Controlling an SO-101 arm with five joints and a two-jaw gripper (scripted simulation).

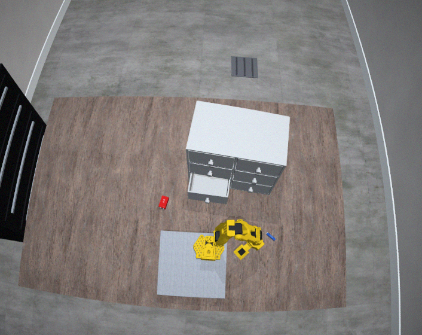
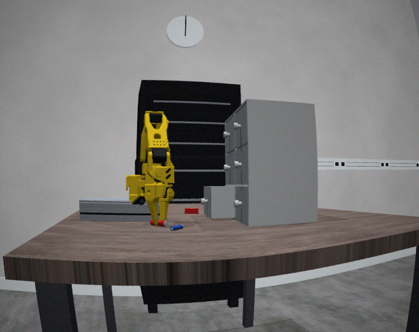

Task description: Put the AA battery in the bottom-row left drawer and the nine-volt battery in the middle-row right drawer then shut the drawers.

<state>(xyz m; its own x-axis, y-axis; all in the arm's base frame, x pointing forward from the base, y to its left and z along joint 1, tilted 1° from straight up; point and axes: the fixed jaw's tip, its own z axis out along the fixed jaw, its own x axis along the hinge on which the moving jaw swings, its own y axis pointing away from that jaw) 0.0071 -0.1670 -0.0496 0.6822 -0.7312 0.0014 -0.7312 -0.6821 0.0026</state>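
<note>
My yellow arm (image 1: 239, 234) reaches down to the table in front of the white chest (image 1: 238, 131). In the side view my gripper (image 2: 158, 221) points straight down and is shut on a red cylindrical AA battery (image 2: 159, 223) with a silver tip, which lies on the table top. From above the arm hides this battery. The red nine-volt battery (image 1: 163, 201) lies flat on the table to the left of the chest, and also shows in the side view (image 2: 191, 210). The left drawer of the bottom row (image 1: 208, 187) stands pulled out and looks empty. The other drawers are shut.
A smaller blue cylindrical battery (image 1: 271, 236) lies just right of the gripper, close to the red one in the side view (image 2: 176, 227). My base stands on a grey plate (image 1: 192, 264). A black cabinet (image 1: 8, 151) stands off the table's left side.
</note>
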